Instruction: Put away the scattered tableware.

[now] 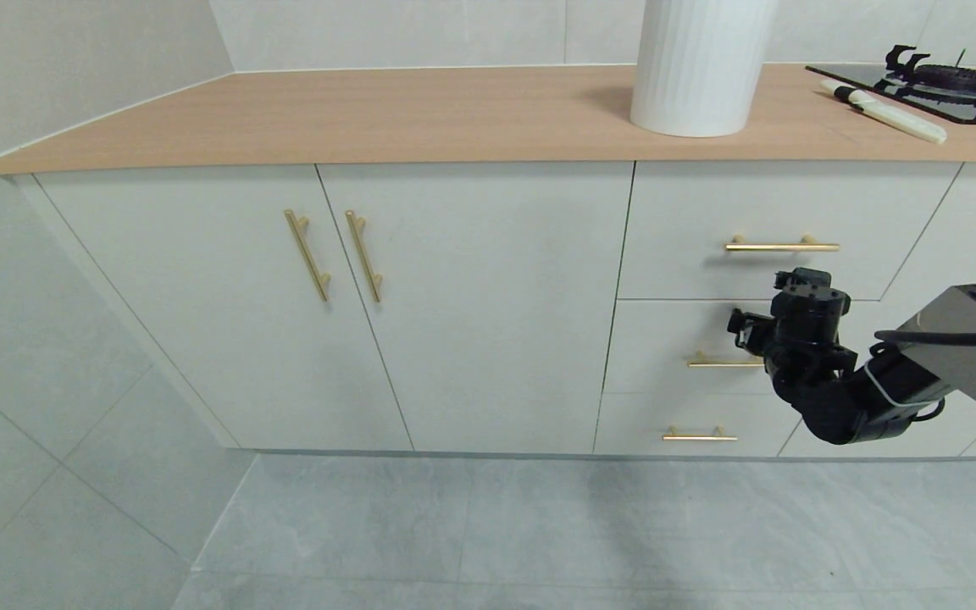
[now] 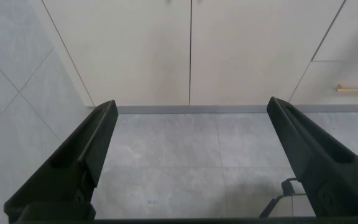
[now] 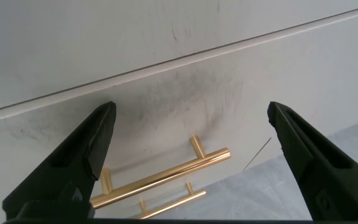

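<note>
Your right gripper (image 3: pixel 190 112) is spread wide before the handle (image 3: pixel 166 177) of the closed middle drawer (image 1: pixel 666 330), your left gripper (image 2: pixel 190 106) is equally wide, and the white canister (image 1: pixel 700 68) on the counter (image 1: pixel 369 119) hides its contents.

Counter (image 1: pixel 369 119) bears white container (image 1: pixel 695 76); pale utensil (image 1: pixel 886 112) — hob (image 1: pixel 954 80).

It's a kitchen, prob. in a home. A long wood worktop (image 1: pixel 327 119) runs along a gray tile wall (image 1: pixel 386 30). Under it: white cupboard doors (image 1: pixel 488 305) w/ gold bar handles (image 1: pixel 307 254), + 3 drawers (image 1: pixel 793 203) stacked on the right, same gold handles. A black gas stove (image 1: pixel 954 80) sits at the worktop's right end, w/ a cream utensil (image 1: pixel 886 112) lying at its edge. A big white ribbed pot (image 1: pixel 700 68) stands on top. Floor (image 1: pixel 539 534) is gray tiles.
</note>
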You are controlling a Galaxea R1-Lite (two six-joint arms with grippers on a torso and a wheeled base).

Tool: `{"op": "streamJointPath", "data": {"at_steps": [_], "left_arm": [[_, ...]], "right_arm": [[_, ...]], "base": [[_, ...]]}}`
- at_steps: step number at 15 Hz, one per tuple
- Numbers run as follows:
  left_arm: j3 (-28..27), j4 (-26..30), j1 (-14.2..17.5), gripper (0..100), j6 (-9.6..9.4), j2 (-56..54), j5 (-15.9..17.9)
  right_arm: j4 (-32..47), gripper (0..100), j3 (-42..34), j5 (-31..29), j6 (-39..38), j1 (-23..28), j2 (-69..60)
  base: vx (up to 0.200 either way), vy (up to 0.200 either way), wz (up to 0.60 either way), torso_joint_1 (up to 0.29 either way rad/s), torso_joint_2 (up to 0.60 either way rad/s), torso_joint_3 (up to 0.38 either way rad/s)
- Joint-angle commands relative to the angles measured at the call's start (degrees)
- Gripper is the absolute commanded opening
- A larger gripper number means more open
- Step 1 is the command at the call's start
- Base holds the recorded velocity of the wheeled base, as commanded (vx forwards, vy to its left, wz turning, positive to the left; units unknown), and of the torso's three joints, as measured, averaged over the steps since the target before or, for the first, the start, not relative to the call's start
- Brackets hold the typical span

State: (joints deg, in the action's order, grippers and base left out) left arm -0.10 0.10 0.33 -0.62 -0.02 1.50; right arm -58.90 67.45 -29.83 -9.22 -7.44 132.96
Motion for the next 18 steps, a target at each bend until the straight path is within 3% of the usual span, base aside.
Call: {"op": "streamJointPath", "data": {"at_steps": [1, 4, 8, 9, 13, 15, 18], "left_arm": [[0.0, 0.0, 0.0, 100, 0.01, 0.0, 0.0], [0.0, 0.0, 0.0, 100, 0.01, 0.0, 0.0], [0.0, 0.0, 0.0, 100, 0.01, 0.0, 0.0], [0.0, 0.0, 0.0, 100, 0.01, 0.0, 0.0], [-0.1, 0.0, 0.0, 100, 0.01, 0.0, 0.0], [0.0, 0.0, 0.0, 100, 0.01, 0.0, 0.0], [0.0, 0.0, 0.0, 100, 0.01, 0.0, 0.0]], "right_arm": [[-0.2, 100, 0.0, 0.0, 0.0, 0.0, -0.2], [-0.2, 100, -1.4, 0.0, 0.0, 0.0, -1.6], [0.5, 100, -11.7, 2.1, 0.3, -0.4, -12.6], [0.5, 100, -18.1, 3.9, 0.5, -0.4, -19.4], [0.5, 100, -31.9, 5.0, 1.6, -0.4, -39.6], [0.5, 100, -37.1, 4.8, 5.6, -0.4, -49.6], [4.1, 100, -44.7, 4.3, 16.2, -0.4, -74.7]], "base": [[0.0, 0.0, 0.0, 0.0, 0.0, 0.0], [0.0, 0.0, 0.0, 0.0, 0.0, 0.0], [0.0, 0.0, 0.0, 0.0, 0.0, 0.0], [0.0, 0.0, 0.0, 0.0, 0.0, 0.0], [0.0, 0.0, 0.0, 0.0, 0.0, 0.0], [0.0, 0.0, 0.0, 0.0, 0.0, 0.0], [0.0, 0.0, 0.0, 0.0, 0.0, 0.0]]}}
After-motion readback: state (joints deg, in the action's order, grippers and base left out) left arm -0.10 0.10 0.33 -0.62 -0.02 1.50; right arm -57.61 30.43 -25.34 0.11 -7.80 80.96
